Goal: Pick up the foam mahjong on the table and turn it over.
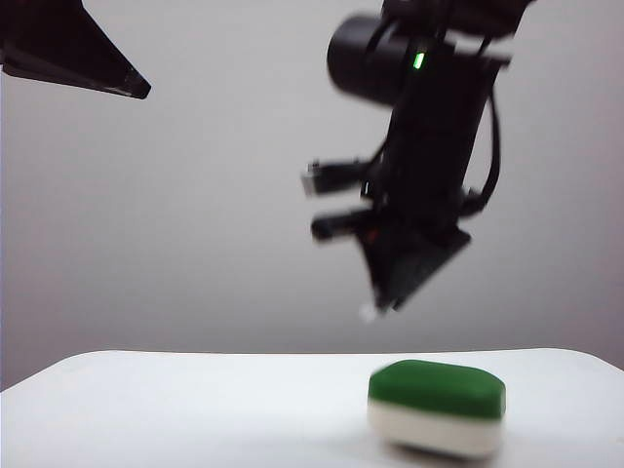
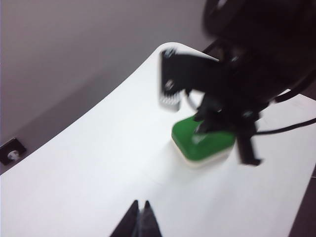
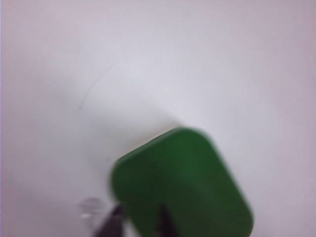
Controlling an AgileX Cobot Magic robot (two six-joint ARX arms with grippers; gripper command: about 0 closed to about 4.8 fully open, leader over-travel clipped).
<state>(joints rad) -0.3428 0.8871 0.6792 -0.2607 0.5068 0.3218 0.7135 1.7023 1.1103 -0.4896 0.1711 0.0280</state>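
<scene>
Exterior view, left to right. My left gripper [image 1: 136, 88] is hanging high at the upper left, well apart from the tile; in the left wrist view its dark jaws [image 2: 139, 219] are lying pressed together above the bare white desk [image 2: 89, 163]. My right gripper [image 1: 380, 307] is hanging right of centre, blurred, pointing down and clear above the foam mahjong [image 1: 437, 419], not touching it. The foam mahjong is lying on the white desk [image 1: 175, 409] toward the right, dark green half facing up and white half resting beneath; I cannot tell whether any marks are showing.

Left wrist view. The foam mahjong [image 2: 202, 143] is sitting on the desk under my right arm, green side up.

Right wrist view. The green face of the foam mahjong [image 3: 180, 185] is filling the lower part, and my right gripper's tips [image 3: 140, 219] are showing dimly in front of it; I cannot tell whether these jaws are spread or pressed together.
</scene>
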